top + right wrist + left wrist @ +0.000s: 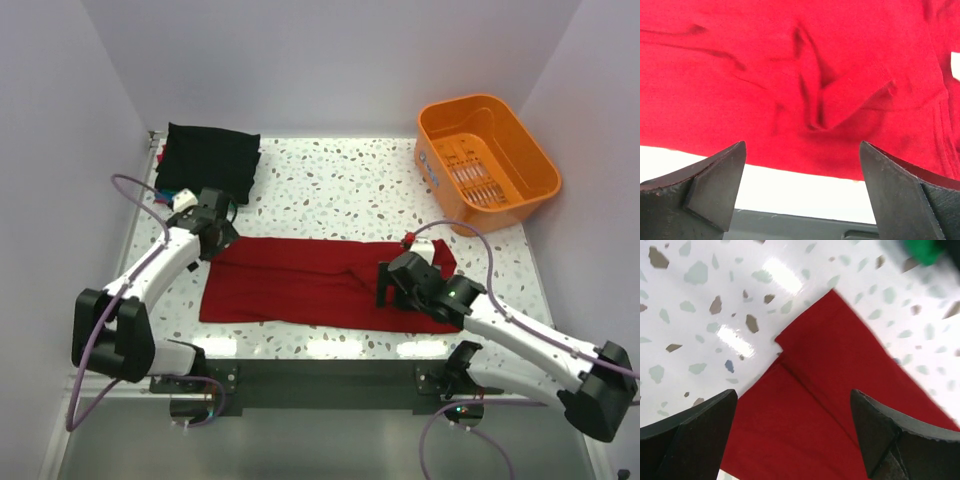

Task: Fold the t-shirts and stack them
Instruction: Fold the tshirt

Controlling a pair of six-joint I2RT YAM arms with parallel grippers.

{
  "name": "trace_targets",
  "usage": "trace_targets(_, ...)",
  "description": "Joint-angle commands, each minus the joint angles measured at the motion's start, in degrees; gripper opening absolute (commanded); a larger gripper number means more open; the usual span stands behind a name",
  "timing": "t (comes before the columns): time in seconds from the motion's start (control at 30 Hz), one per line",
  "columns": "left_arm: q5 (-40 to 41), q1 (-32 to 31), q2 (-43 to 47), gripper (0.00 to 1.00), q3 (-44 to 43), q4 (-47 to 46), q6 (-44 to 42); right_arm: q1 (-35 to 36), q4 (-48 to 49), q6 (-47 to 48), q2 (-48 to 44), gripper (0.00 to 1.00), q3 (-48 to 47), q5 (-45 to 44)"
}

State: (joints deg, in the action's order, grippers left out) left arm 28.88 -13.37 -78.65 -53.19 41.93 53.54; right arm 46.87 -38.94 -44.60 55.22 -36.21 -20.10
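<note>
Basket: orange basket (487,160), far right on the surface (340,190); its slotted floor is in plain view.
Shirt: dark red t-shirt (300,282) lies spread near the front.
Left pincer (795,425): wide apart, released, over the shirt's corner.
Right pincer (802,172): wide apart, released, over wrinkled red cloth.
Hidden: cloth under the black t-shirt (210,160) barely shows.

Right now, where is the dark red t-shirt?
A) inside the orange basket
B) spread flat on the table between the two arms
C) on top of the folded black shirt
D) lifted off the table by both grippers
B: the dark red t-shirt lies flat on the table, with the left gripper and the right gripper both open above it.
</note>
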Motion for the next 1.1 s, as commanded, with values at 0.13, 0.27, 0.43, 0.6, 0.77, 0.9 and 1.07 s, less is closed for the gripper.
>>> trace_targets(0.13, -6.6, 0.1, 1.8, 1.0, -5.1, -6.7, -5.1, -0.1, 3.2, 6.2, 0.9, 0.99, -11.6, -2.0)
trace_targets(0.27, -11.5, 0.0, -2.6, 1.0, -4.7, -12.1, -7.6, -6.2, 7.4, 6.9, 10.8, 0.98, -14.2, 2.5)
trace_targets(0.43, -12.9, -0.2, -9.6, 1.0, -3.9, -16.1, -8.4, -10.2, 12.0, 4.3, 17.7, 0.99, -8.8, 8.0)
trace_targets(0.6, -12.1, -0.1, -13.6, 1.0, -2.4, -17.5, -8.5, -10.1, 14.7, -0.6, 12.0, 0.99, 1.7, 16.3)
trace_targets(0.77, -10.3, 0.2, -16.2, 1.0, -2.0, -17.6, -8.4, -10.0, 8.1, -2.7, -0.8, 0.99, 8.4, 22.2)
trace_targets(0.9, -10.3, 0.4, -17.2, 1.0, -2.2, -17.1, -8.1, -9.9, 5.7, -1.5, -5.2, 0.99, 4.9, 20.8)
trace_targets(1.07, -9.7, 0.4, -17.1, 1.0, -2.4, -16.7, -8.3, -10.0, 15.5, 3.5, 4.3, 0.99, -0.1, 19.8)
